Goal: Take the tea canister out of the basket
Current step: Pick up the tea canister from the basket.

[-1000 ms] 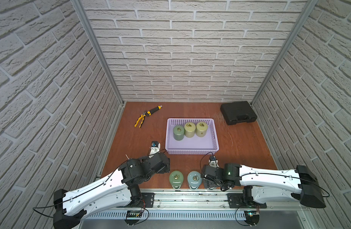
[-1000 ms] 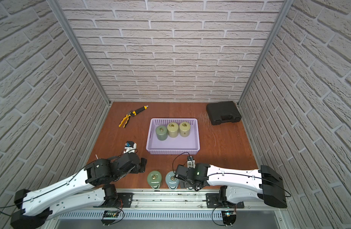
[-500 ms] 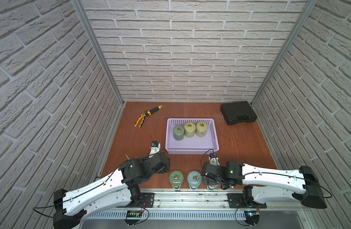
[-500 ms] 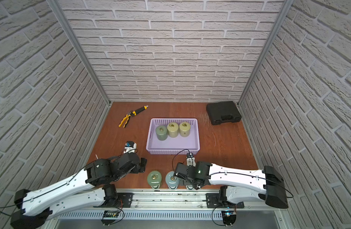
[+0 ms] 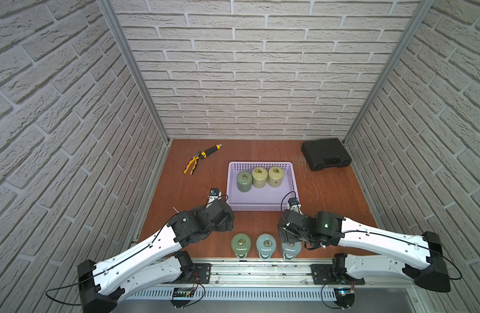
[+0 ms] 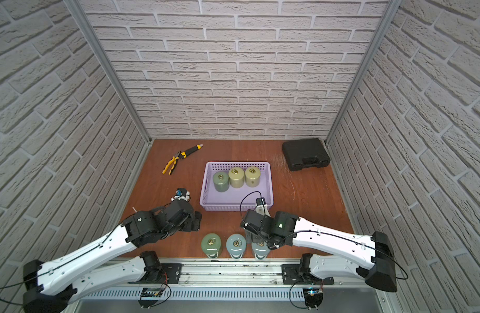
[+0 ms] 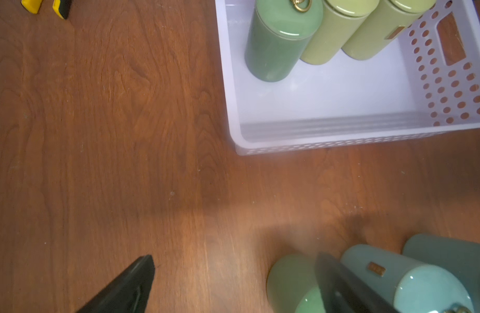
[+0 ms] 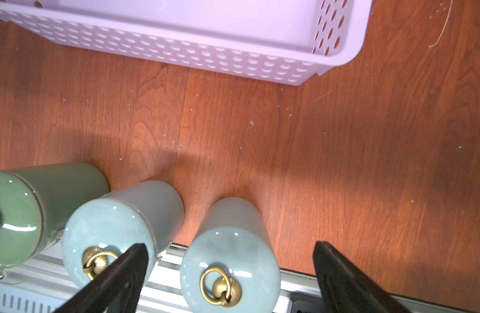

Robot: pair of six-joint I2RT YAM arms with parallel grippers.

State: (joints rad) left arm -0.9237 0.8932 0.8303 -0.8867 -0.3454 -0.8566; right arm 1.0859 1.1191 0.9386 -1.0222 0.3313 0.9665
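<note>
along the lower edge of the worktop point(image 5: 179, 195), the right pincer point(image 8: 230, 245) has been lifted slightly off a pale blue tea canister point(image 5: 290, 249), jaws spread, nothing gripped; the left pincer point(image 7: 234, 258) is open too. three more canisters point(image 5: 260, 177) are left in the basket point(image 5: 260, 197).

No text can be read anywhere; a small brass tag point(image 7: 376, 268) on the pale blue canister point(image 7: 423, 284) is too blurred to make out; so is the tag point(image 7: 395, 32) on a yellow-green canister point(image 7: 368, 40) in the basket point(image 7: 341, 141).
</note>
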